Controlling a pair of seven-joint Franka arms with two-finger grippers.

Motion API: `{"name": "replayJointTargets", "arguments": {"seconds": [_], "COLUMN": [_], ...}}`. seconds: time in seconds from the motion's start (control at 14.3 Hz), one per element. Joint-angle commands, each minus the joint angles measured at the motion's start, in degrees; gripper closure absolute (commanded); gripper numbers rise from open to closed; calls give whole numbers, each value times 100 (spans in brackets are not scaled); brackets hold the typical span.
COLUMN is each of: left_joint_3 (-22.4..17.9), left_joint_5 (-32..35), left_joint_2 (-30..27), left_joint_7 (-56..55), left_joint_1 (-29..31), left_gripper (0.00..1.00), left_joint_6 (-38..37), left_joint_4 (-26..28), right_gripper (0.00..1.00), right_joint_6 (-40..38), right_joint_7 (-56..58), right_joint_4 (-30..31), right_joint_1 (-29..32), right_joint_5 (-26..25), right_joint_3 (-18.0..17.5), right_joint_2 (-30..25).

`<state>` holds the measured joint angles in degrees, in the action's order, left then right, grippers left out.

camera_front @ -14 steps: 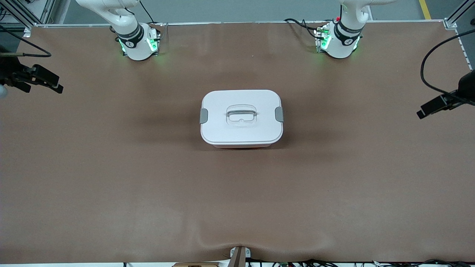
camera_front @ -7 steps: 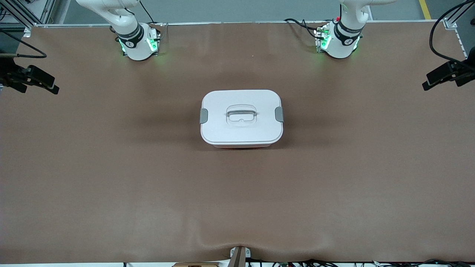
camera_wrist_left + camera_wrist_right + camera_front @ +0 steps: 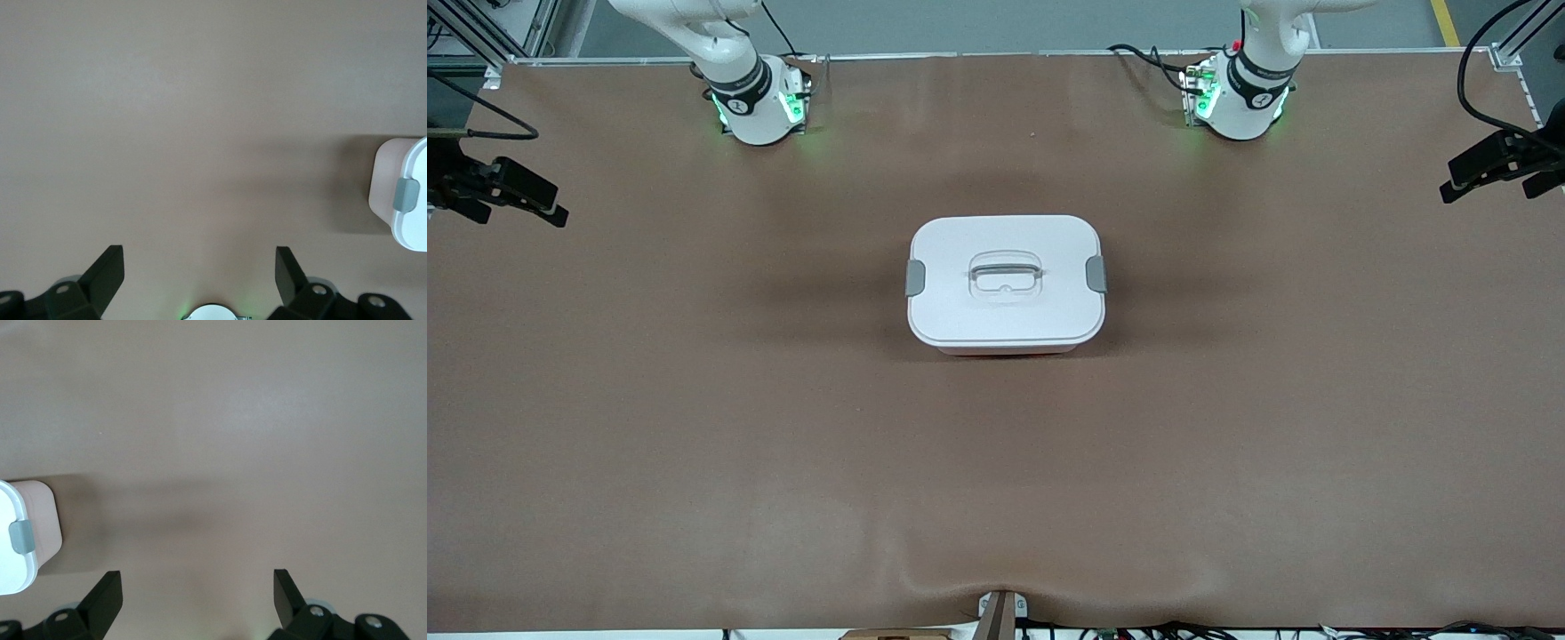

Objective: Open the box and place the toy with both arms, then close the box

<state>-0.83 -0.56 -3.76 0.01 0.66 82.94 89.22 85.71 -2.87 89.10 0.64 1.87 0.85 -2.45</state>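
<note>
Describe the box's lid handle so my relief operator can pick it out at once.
Start at the brown table; the only thing standing on it is the box, midway between the two arms' ends. Its flat white lid carries a grey clip at each short end. The handle is the grey-edged recessed loop at the lid's centre, between those clips.

You see the box [image 3: 1006,283] at the middle of the table [image 3: 694,444], lid on; the left end effector [image 3: 1489,172] and right end effector [image 3: 511,197] hang over opposite table ends.
</note>
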Motion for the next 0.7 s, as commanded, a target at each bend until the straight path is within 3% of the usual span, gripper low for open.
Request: {"name": "replayJointTargets", "arguments": {"seconds": [0.0,0.63], "left_joint_3": [-40,170], "left_joint_5": [100,126], "left_joint_2": [-107,68], "left_joint_7": [175,-114], "left_joint_1": [-66,-92], "left_gripper": [0,0], "left_joint_6": [12,3], "left_joint_4": [86,-116], "right_gripper": [0,0], "right_joint_6": [77,68], "right_joint_7": [41,41], "right_joint_4": [-50,-50], "right_joint_1": [32,-38], "right_joint_5": [6,15], "right_joint_3": [-41,-67], "right_joint_2": [-10,-10]}}
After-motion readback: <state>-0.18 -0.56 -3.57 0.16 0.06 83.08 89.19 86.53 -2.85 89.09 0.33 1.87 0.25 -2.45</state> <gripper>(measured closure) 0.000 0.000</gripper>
